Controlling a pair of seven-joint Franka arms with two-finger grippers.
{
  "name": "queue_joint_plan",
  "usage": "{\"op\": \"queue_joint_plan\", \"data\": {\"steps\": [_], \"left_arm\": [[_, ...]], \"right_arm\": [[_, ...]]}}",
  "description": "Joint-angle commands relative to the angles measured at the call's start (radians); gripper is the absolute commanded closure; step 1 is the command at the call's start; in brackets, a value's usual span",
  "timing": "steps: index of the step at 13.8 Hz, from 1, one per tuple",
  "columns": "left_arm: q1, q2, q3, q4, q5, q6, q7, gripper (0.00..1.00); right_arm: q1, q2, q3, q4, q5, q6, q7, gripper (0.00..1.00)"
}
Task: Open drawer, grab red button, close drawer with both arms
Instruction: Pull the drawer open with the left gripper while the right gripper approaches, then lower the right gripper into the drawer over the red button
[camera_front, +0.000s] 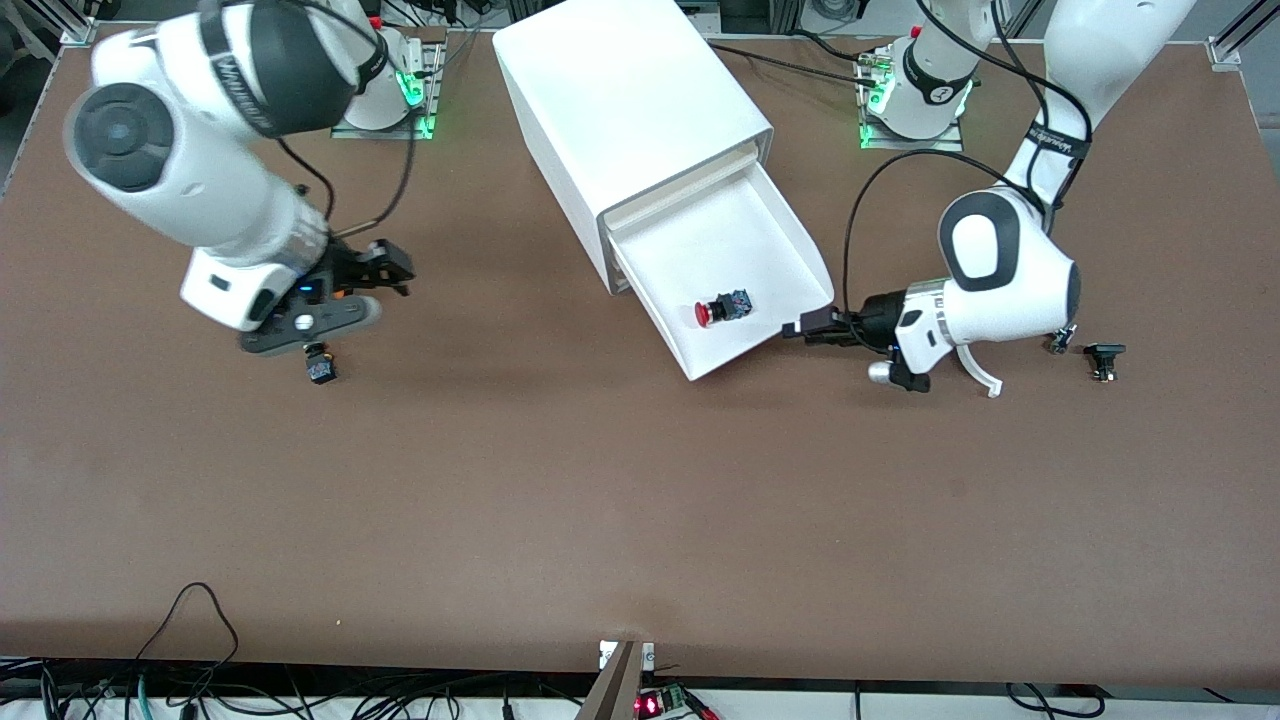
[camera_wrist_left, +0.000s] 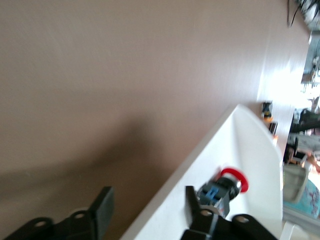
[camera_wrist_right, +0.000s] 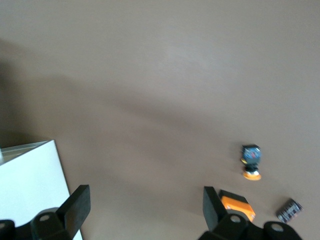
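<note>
Currently drawer (camera_front: 735, 290) pulled out, button (camera_front: 722, 309) lying inside. Left gripper (camera_front: 806, 328) spread at drawer's front corner; right gripper (camera_front: 345, 290) spread, moving over table. Risk: left fingers snag rim, jolt drawer, button rolls.

right tool (camera_wrist_right: 145, 207) fingers spread over table (camera_wrist_right: 160, 75) | cabinet (camera_wrist_right: 30, 175) corner | orange-capped button (camera_wrist_right: 251, 161) | orange box (camera_wrist_right: 236, 204)
</note>
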Motion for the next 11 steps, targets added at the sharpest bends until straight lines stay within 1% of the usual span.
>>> {"op": "queue_joint_plan", "data": {"steps": [1, 2, 3, 4, 5, 6, 8, 10, 11], "left_arm": [[0.096, -0.108, 0.005, -0.001, 0.024, -0.013, -0.018, 0.0], [0.102, -0.132, 0.016, 0.002, 0.026, -0.012, -0.02, 0.0], [0.108, -0.189, 0.024, -0.001, 0.046, -0.016, -0.021, 0.0], [0.125, -0.227, 0.056, 0.001, 0.135, -0.026, -0.023, 0.0], [0.128, -0.272, 0.079, 0.004, 0.252, -0.037, -0.026, 0.0], [0.13, -0.316, 0.087, 0.024, 0.347, -0.076, -0.029, 0.0], [0.134, -0.375, 0.131, 0.099, 0.511, -0.217, -0.082, 0.0], [0.124, -0.406, 0.133, 0.189, 0.691, -0.332, -0.208, 0.0], [0.118, -0.412, 0.13, 0.234, 0.778, -0.395, -0.286, 0.0]], "right_arm": [[0.062, 0.038, -0.013, 0.041, 0.02, 0.049, -0.017, 0.0], [0.096, 0.043, -0.011, 0.041, 0.02, 0.078, -0.037, 0.0], [0.136, 0.052, -0.007, 0.042, 0.019, 0.097, -0.091, 0.0], [0.17, 0.081, 0.015, 0.074, 0.017, 0.127, -0.18, 0.0], [0.191, 0.121, 0.033, 0.112, 0.017, 0.152, -0.239, 0.0], [0.211, 0.162, 0.056, 0.16, 0.017, 0.179, -0.276, 0.0], [0.249, 0.262, 0.102, 0.29, 0.017, 0.204, -0.282, 0.0], [0.294, 0.357, 0.111, 0.425, 0.017, 0.204, -0.293, 0.0], [0.306, 0.392, 0.113, 0.47, 0.017, 0.207, -0.31, 0.0]]}}
